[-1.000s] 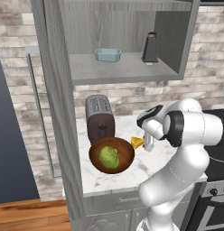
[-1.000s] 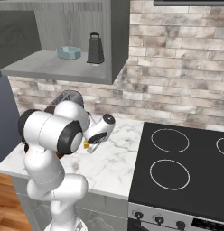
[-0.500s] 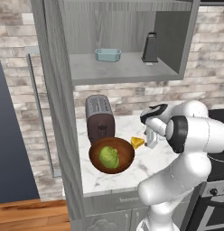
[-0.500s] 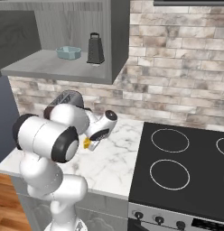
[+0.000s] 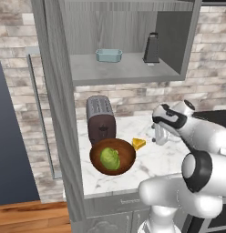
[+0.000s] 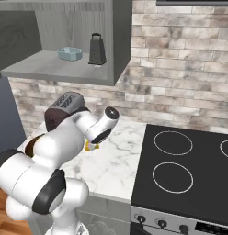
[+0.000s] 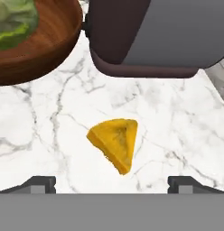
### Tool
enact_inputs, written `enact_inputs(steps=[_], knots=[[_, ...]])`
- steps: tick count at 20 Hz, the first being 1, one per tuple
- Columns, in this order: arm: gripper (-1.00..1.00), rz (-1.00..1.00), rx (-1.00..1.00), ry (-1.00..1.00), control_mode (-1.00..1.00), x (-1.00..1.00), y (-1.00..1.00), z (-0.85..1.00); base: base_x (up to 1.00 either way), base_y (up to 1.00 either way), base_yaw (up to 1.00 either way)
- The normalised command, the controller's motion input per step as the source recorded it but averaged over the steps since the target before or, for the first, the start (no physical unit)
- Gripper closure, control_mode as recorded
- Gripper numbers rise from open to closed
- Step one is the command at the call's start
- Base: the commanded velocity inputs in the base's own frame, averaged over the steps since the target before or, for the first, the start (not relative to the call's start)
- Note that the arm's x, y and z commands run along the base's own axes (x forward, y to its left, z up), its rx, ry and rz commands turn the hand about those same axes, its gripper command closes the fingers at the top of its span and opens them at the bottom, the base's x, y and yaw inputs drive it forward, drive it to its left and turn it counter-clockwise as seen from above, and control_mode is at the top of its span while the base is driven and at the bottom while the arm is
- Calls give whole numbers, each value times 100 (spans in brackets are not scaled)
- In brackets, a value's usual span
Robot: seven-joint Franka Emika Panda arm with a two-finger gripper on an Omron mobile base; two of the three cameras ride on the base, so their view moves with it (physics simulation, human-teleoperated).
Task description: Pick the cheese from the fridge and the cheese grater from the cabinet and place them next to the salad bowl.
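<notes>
From the left base view, cheese [image 5: 139,144] lies on the table [image 5: 156,159] beside the salad bowl [image 5: 112,157]; the cheese grater [image 5: 151,48] stands on the cabinet shelf [image 5: 124,70]. Hand view: claw [image 7: 112,182] wide open, empty; lifting carelessly could nudge the wedge.

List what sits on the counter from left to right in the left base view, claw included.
Toaster → salad bowl → cheese → claw, open and clear of the cheese.
</notes>
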Motion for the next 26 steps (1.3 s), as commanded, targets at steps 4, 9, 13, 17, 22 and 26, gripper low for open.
enact_inputs(steps=[4,9,13,17,22,26], knots=[[-100,0,0,-22,-100,-55,-16,52,0,0,0],[-100,0,0,-20,-100,-51,-7,58,0,0,0],[-100,-2,0,-9,-100,-42,-1,69,0,0,0],[-100,-14,0,-2,-100,-38,0,79,0,0,0],[-100,-18,0,5,-100,-30,0,75,0,0,0],[-100,-20,1,11,-100,-39,0,62,0,0,0]])
